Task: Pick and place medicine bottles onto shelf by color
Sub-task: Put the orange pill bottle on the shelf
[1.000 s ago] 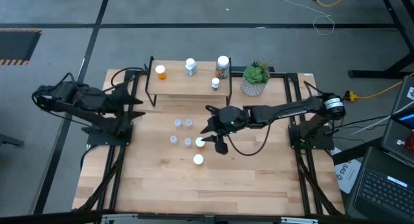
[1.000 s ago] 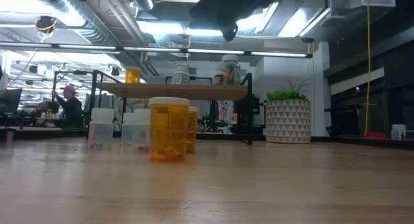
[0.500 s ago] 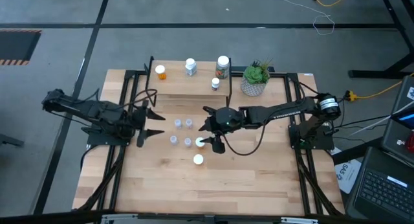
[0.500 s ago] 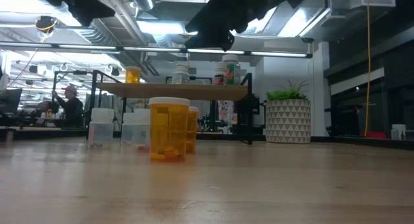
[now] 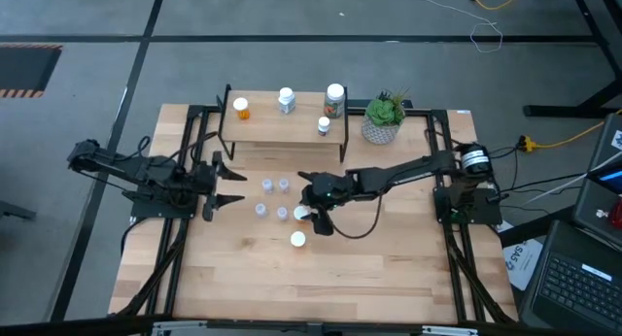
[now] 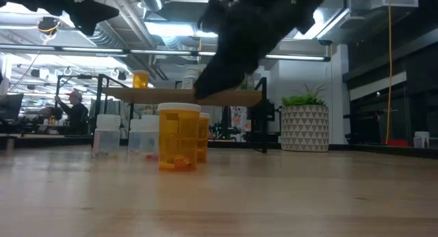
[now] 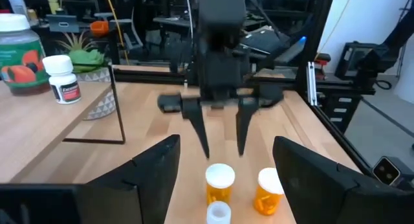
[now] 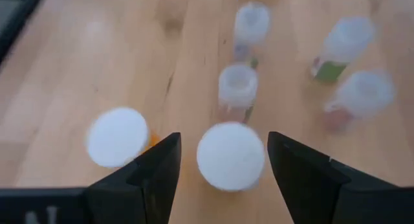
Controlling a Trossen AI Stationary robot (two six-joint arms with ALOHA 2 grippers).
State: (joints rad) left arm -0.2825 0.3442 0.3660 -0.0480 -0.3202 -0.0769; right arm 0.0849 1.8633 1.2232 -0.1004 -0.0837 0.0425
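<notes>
High view: right gripper spread over an orange bottle.

The right tool has come down lower, its open fingers now either side of an orange bottle. The left tool has reached out toward 3 o'clock, over the surface.

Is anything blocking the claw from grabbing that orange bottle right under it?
Nothing visible does. The right gripper hangs open straight over the orange bottle, one finger on each side of its white cap. The second orange bottle and the clear bottles stand off to the sides.
</notes>
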